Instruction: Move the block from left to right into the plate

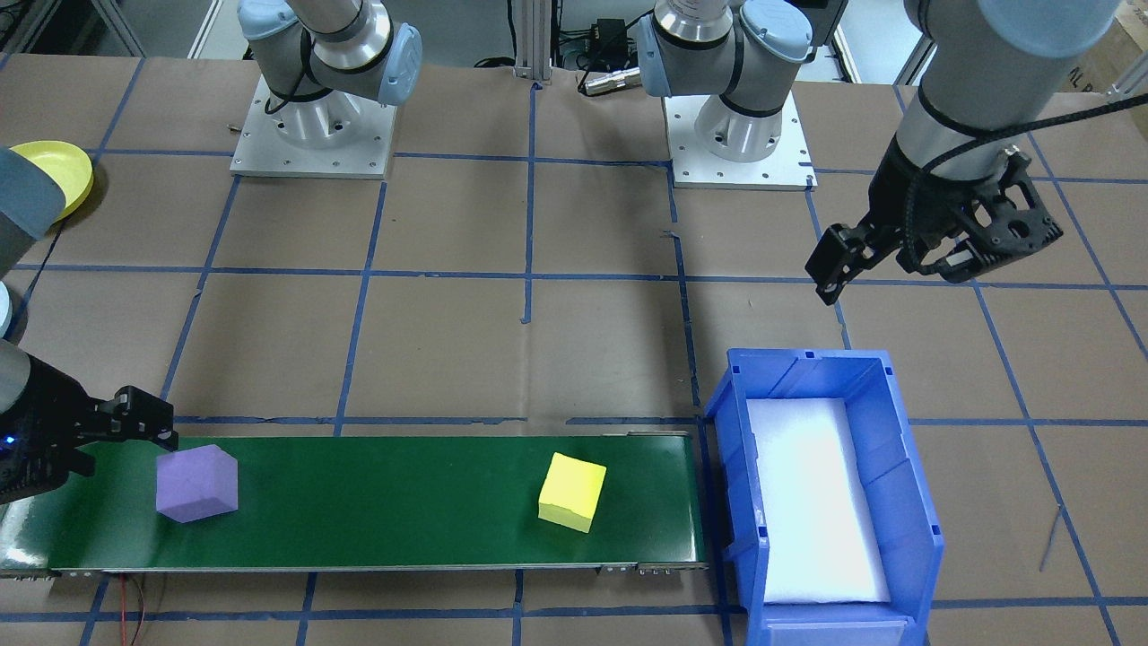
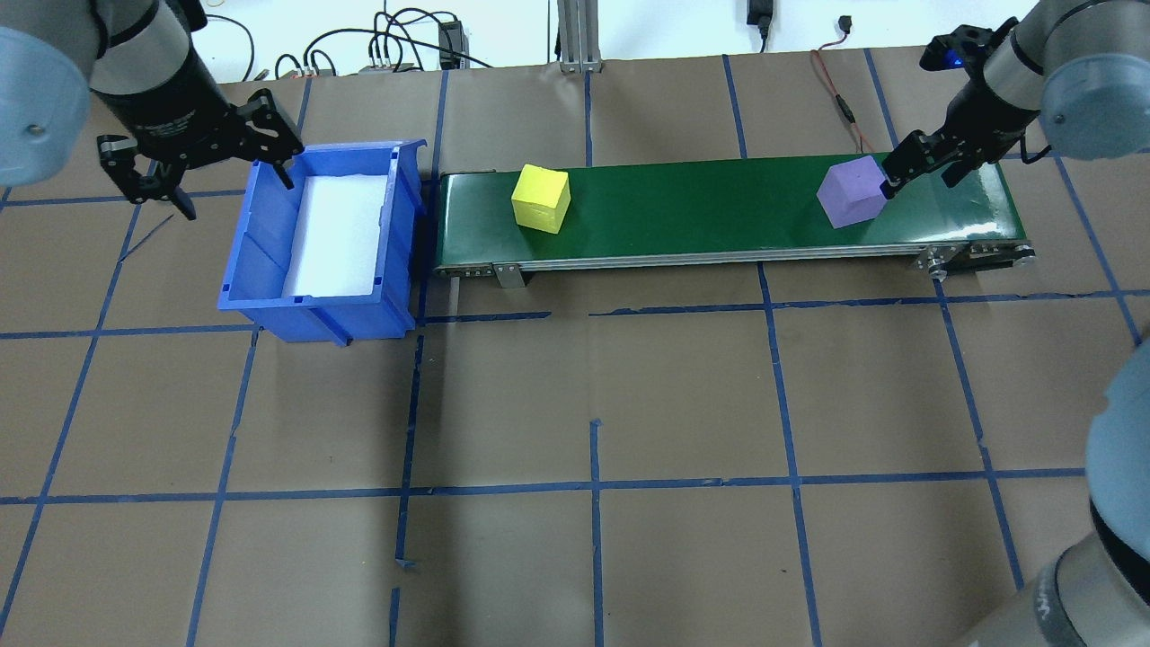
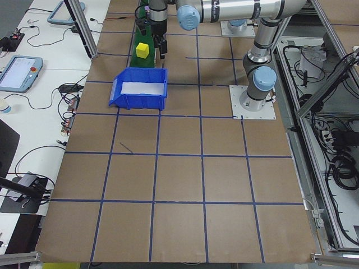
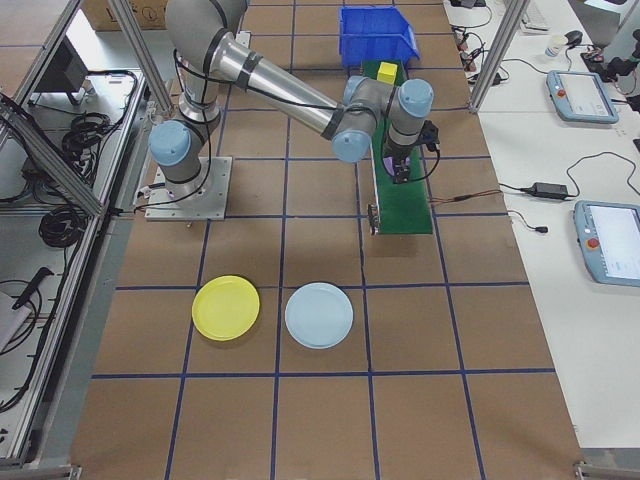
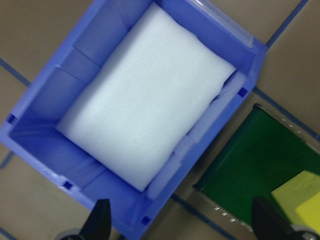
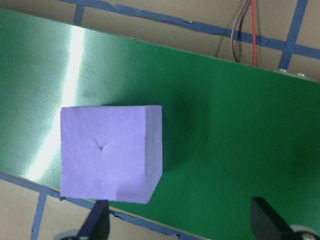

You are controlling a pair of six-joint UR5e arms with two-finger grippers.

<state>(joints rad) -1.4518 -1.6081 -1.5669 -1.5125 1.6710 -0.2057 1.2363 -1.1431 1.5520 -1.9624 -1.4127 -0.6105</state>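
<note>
The right pincer [image 2: 901, 171] is hanging open over the far end of the green belt [image 2: 710, 211], its fingers spread with nothing between them, and the purple block [image 2: 850, 191] is sitting on the belt just beside its tip. The right wrist view is showing that block [image 6: 110, 152] lying clear of both fingers. Further along the belt, the yellow block [image 2: 541, 199] is resting near the end that meets the blue bin [image 2: 269, 288], which is holding a white foam pad [image 2: 334, 235]. The left pincer [image 2: 193, 153] is hovering open above the bin's outer side, gripping nothing.

The table [image 2: 593, 404] is lying under brown paper crossed by blue tape lines. The yellow plate [image 4: 226, 307] is sitting on the paper well apart from the belt, with a pale blue plate [image 4: 319, 315] just beside it. Beyond the table, side benches are carrying tablets [image 4: 575, 96] and cables, and aluminium frames are standing around the cell.
</note>
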